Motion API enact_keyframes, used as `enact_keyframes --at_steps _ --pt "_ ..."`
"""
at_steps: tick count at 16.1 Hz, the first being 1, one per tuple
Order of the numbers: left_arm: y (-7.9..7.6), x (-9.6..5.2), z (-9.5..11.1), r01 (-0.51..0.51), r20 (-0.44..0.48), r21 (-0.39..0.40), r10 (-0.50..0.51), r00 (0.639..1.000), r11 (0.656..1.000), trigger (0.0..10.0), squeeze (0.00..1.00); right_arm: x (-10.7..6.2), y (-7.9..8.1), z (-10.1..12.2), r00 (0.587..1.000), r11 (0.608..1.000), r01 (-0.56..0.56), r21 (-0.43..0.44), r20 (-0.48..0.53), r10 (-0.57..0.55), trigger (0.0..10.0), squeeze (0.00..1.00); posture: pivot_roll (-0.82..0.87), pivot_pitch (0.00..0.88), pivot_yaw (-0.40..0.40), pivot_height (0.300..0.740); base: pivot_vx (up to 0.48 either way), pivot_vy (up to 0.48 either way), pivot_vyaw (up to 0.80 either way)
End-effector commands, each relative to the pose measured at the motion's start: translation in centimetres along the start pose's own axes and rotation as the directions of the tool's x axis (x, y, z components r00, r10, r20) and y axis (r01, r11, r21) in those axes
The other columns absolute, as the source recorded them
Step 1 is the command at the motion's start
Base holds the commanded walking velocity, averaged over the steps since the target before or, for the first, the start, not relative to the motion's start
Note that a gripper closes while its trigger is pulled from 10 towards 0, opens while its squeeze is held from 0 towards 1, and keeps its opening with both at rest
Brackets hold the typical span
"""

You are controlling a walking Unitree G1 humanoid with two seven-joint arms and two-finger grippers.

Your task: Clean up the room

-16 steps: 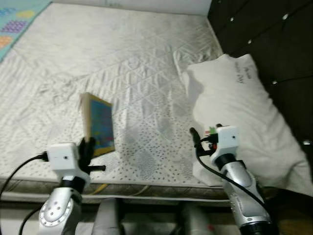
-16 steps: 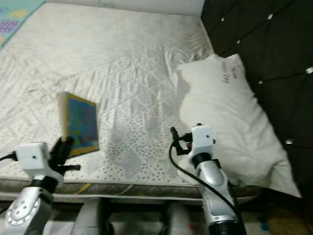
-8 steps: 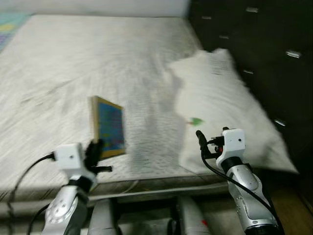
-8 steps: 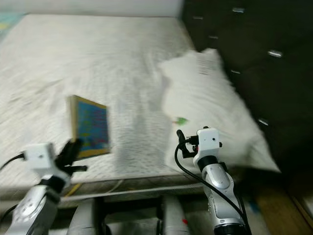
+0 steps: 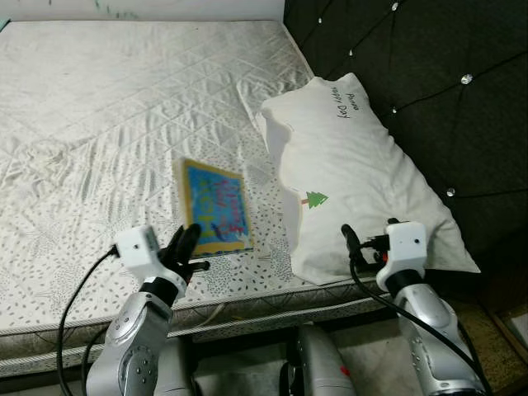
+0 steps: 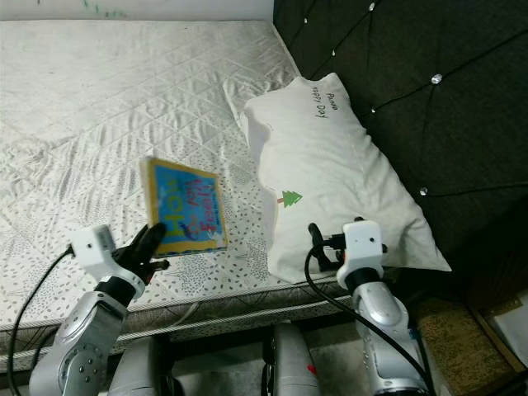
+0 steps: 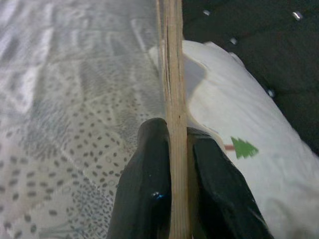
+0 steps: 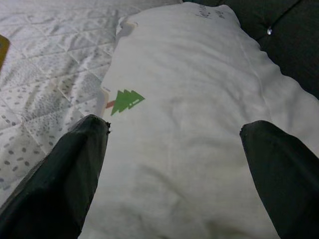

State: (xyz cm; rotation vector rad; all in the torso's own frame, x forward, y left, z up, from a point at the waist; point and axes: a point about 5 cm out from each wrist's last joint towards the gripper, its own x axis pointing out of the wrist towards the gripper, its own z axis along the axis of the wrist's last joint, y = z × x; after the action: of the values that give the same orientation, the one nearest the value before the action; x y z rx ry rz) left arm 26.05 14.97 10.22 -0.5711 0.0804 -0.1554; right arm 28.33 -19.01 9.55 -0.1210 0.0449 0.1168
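Observation:
A thin book with a blue picture cover (image 5: pixel 216 206) is held upright over the front part of the mattress (image 5: pixel 107 107). My left gripper (image 5: pixel 186 247) is shut on its lower edge. In the left wrist view the book's edge (image 7: pixel 173 74) runs up between the two black fingers (image 7: pixel 149 169). A white pillow (image 5: pixel 355 165) with a small green tree print lies to the right, against the headboard. My right gripper (image 5: pixel 353 246) hovers open at the pillow's front corner, and the right wrist view shows the pillow (image 8: pixel 189 124) between its spread fingers (image 8: pixel 75 164).
A dark tufted headboard (image 5: pixel 429 74) rises along the right side of the bed. The mattress's front edge (image 5: pixel 247 301) runs just below both grippers. A strip of floor (image 5: pixel 503 322) shows at the lower right.
The camera has swung right toward the headboard, so the whole scene has shifted left and sharpened. The book stays in my left gripper. The right gripper stays open by the pillow.

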Motion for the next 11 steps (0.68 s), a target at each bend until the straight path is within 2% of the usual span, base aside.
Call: enact_keyframes --at_steps 1,3,5,8,11 --pt "-0.4 0.3 0.4 0.008 0.024 -0.043 -0.007 1.000 0.999 10.0 0.00 -0.4 -0.8 0.1 1.000 1.000 0.020 -0.017 -0.007 -0.020 10.0 0.00 -0.06 0.197 -0.065 0.615 0.000 0.000 0.00" --pt "-0.1 0.2 0.3 -0.027 0.033 -0.113 0.031 0.999 0.993 10.0 0.00 -0.6 -1.0 0.2 1.000 0.999 0.019 -0.030 -0.009 -0.019 10.0 0.00 -0.06 0.205 -0.071 0.615 0.000 0.000 0.00" --pt "0.5 -0.2 0.2 -0.066 0.039 -0.151 0.073 0.997 0.986 10.0 0.00 -0.9 -1.4 0.3 1.000 0.999 0.021 -0.044 -0.015 -0.021 10.0 0.00 -0.07 0.212 -0.078 0.615 0.000 0.000 0.00" --pt "1.5 -0.2 -0.8 -0.127 -0.035 -0.236 0.123 0.992 0.963 10.0 0.00 -0.9 -1.8 0.6 1.000 0.998 0.016 -0.063 -0.017 -0.017 10.0 0.00 -0.09 0.217 -0.091 0.615 0.000 0.000 0.00" --pt "1.5 1.0 -1.5 -0.103 -0.110 -0.301 0.073 0.991 0.948 10.0 0.00 -0.8 -2.2 1.3 1.000 0.996 0.016 -0.090 -0.006 -0.017 10.0 0.00 -0.12 0.217 -0.097 0.615 0.000 0.000 0.00"
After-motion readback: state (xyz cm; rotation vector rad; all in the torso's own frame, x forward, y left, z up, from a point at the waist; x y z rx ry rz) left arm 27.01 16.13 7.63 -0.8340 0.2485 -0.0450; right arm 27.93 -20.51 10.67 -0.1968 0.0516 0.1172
